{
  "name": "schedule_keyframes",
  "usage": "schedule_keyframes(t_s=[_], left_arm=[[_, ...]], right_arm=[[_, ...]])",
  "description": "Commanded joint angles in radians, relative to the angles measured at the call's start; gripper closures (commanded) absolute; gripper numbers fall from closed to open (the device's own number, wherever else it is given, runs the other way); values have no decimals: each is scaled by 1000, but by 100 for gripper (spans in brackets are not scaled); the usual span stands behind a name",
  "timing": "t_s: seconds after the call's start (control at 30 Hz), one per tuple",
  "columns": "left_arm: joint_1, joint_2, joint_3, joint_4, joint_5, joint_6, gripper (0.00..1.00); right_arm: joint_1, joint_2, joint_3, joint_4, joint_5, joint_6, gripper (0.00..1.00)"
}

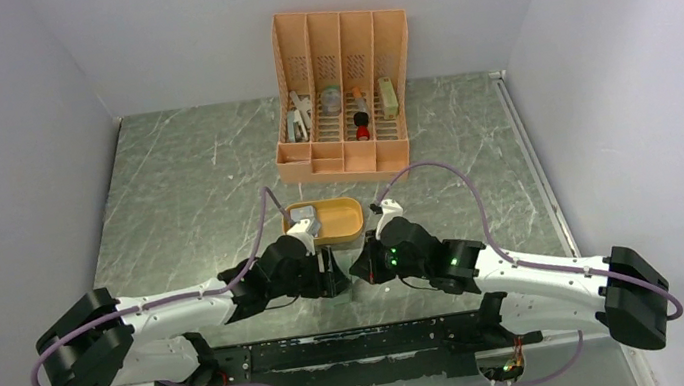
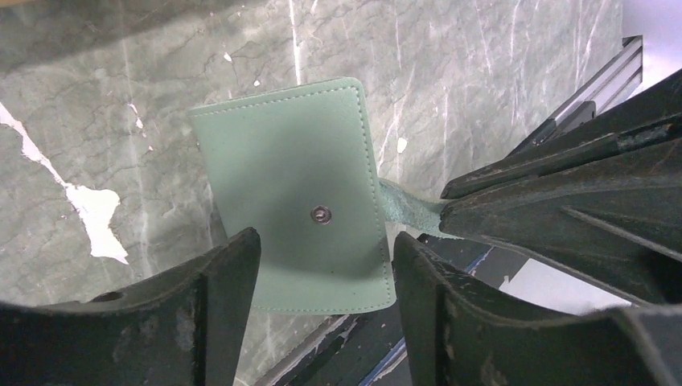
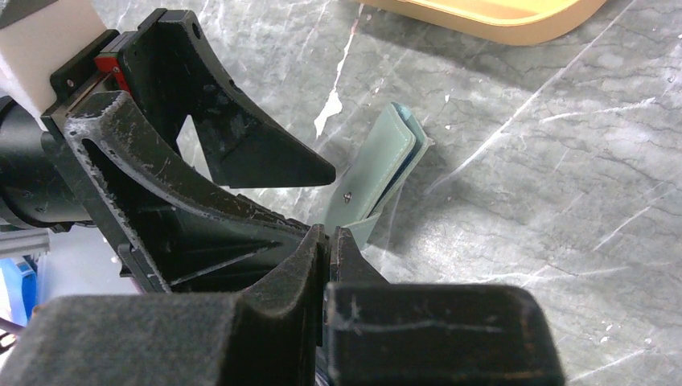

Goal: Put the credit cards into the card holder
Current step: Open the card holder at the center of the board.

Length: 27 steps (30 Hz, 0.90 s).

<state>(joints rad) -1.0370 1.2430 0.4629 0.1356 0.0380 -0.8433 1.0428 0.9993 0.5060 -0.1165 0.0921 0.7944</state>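
The card holder [image 2: 293,201], folded closed, stood tilted on edge at the near centre of the table [image 1: 187,195], just near of the orange tray [image 1: 341,237]. The right gripper [image 3: 328,237] was clamped on its strap. The left gripper [image 2: 324,245] was spread wide, straddling it.

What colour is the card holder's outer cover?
The card holder is plain pale grey-green; the left wrist view shows it best.

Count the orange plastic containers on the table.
2. A tall orange slotted plastic organizer stands at the far end of the grey marble table; a shallow orange oval plastic tray lies mid-table, in front of it. Nothing suggests a hidden third.
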Motion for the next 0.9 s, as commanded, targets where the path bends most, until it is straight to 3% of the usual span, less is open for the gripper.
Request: schedule_keyframes(t_s=[0.0, 0.13, 0.2, 0.37, 0.5, 0.87], left_arm=[[-6, -8, 27, -18, -29, 27, 37], [-7, -13, 28, -27, -35, 34, 45], [-7, -14, 31, -32, -36, 36, 45], [-8, -30, 35, -23, -24, 44, 21], [-12, -34, 54, -34, -18, 66, 16], [-19, -17, 53, -51, -32, 79, 36]], right_arm=[[5, -20, 21, 35, -20, 17, 100], [5, -25, 24, 29, -17, 19, 100], [5, -27, 24, 29, -17, 19, 100], [6, -23, 30, 38, -31, 24, 100], [6, -22, 40, 44, -41, 29, 100], [6, -29, 47, 35, -32, 35, 100]])
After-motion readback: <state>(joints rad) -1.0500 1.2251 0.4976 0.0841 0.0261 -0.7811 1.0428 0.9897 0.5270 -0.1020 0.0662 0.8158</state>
